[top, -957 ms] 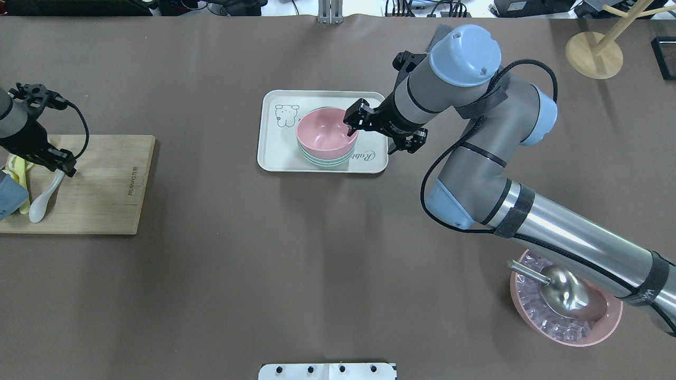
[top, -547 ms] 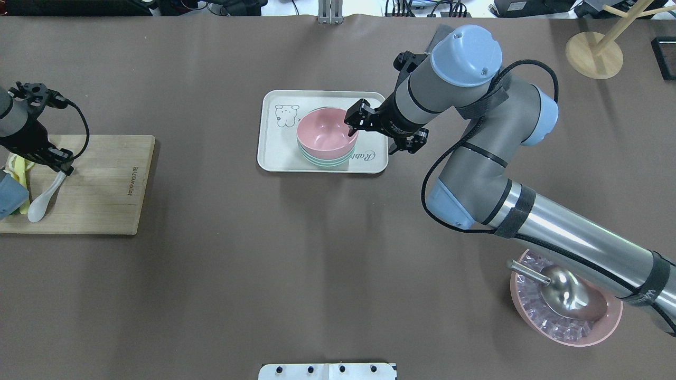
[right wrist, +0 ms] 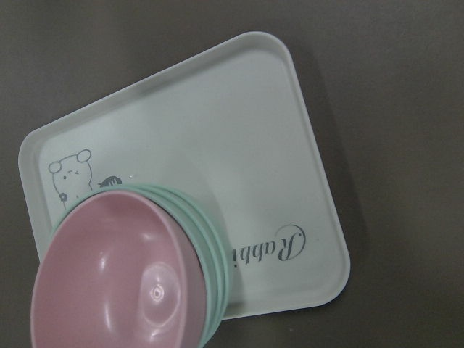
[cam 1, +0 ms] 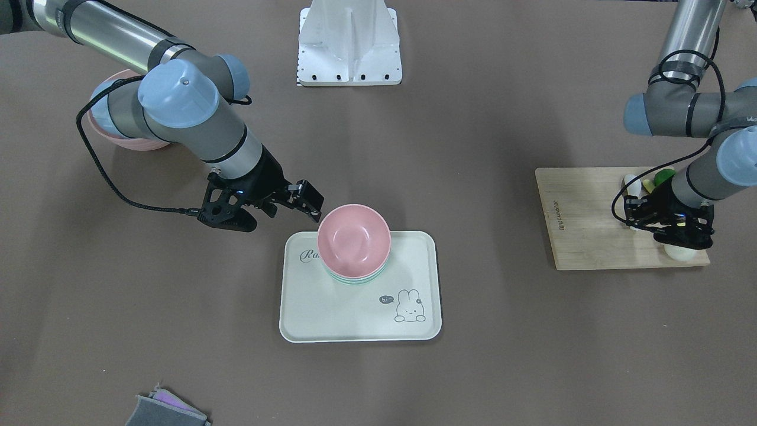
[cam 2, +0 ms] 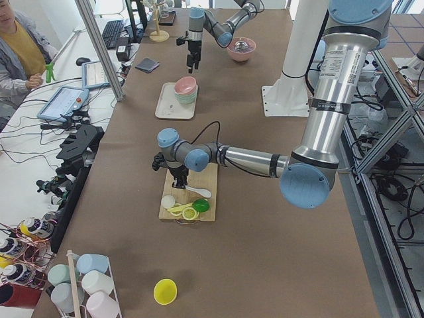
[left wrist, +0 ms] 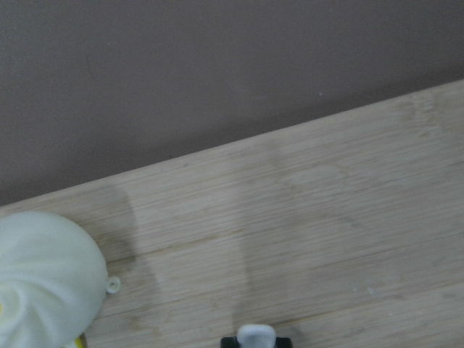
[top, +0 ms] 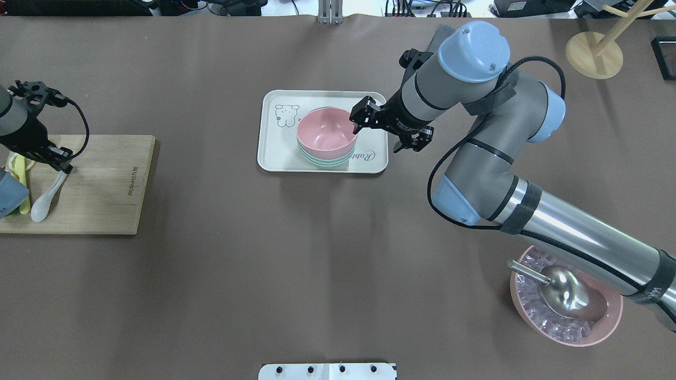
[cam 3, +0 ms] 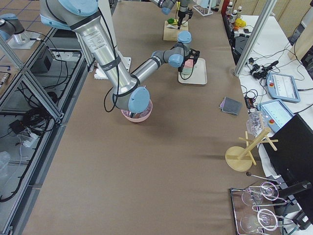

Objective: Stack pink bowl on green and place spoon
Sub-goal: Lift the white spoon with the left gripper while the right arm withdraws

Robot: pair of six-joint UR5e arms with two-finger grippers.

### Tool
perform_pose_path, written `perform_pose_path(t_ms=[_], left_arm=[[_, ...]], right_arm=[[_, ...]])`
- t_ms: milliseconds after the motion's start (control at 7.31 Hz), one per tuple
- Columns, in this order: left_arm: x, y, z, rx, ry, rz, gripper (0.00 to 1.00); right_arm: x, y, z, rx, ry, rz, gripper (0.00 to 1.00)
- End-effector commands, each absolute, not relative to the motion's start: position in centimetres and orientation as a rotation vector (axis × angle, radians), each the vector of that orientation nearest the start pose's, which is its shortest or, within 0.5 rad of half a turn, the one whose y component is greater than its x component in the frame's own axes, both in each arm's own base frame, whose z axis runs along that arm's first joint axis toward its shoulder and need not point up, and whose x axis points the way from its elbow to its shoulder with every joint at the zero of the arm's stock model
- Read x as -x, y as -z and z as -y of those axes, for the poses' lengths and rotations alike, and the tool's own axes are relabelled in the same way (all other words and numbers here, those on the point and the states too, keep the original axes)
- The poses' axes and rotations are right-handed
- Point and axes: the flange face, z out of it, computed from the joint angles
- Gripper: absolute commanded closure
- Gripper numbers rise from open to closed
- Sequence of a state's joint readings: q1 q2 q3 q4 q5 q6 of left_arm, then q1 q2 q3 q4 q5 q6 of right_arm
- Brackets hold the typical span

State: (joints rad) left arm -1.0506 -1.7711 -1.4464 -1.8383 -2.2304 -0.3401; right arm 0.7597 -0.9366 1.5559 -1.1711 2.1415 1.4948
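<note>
Now right gripper (top: 358, 120) jaws parted beside pink bowl (top: 323, 132) rim, empty; left gripper (top: 59, 164) jaws pinch spoon (top: 41, 203) handle, overhead view's left edge.

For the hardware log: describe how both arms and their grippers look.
Both arms are alike: the right arm and left arm have polished silver tubes, matt grey joint housings and rounded pale blue caps. Black straps band the tubes, and a loose black cable loops to each wrist. The right gripper and left gripper are black, angular two-finger units.
</note>
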Motion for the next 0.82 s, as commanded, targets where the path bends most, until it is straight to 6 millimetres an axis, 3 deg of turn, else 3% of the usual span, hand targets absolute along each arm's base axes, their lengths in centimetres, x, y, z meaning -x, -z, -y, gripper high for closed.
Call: perform_pose_path(t_ms=[0, 137, 274, 410, 547, 684], left_arm=[[-23.2, -58.9, 55.5, -0.028, -0.277, -0.734, 1.00], [-23.1, -58.7, 55.7, -0.028, -0.272, -0.734, 1.00], [-22.4, -57.3, 56.7, -0.049, -0.260, -0.745, 1.00], [-21.4, -54.6, 58.1, -0.084, -0.246, -0.757, 1.00], [-21.7, -49.7, 59.0, -0.089, -0.245, -0.760, 1.00], [-22.2, -43.5, 59.7, -0.073, -0.195, -0.764, 1.00]], right_arm=[[38.0, -27.1, 54.2, 0.071, -0.261, 1.129, 0.00], [34.3, -29.1, 55.4, 0.077, -0.248, 1.130, 0.00], [29.7, -31.5, 56.8, 0.081, -0.246, 1.136, 0.00], [25.4, -34.4, 56.9, 0.064, -0.209, 1.139, 0.00], [23.3, -36.4, 56.3, 0.045, -0.190, 1.130, 0.00], [23.1, -37.0, 56.1, 0.045, -0.187, 1.125, 0.00]])
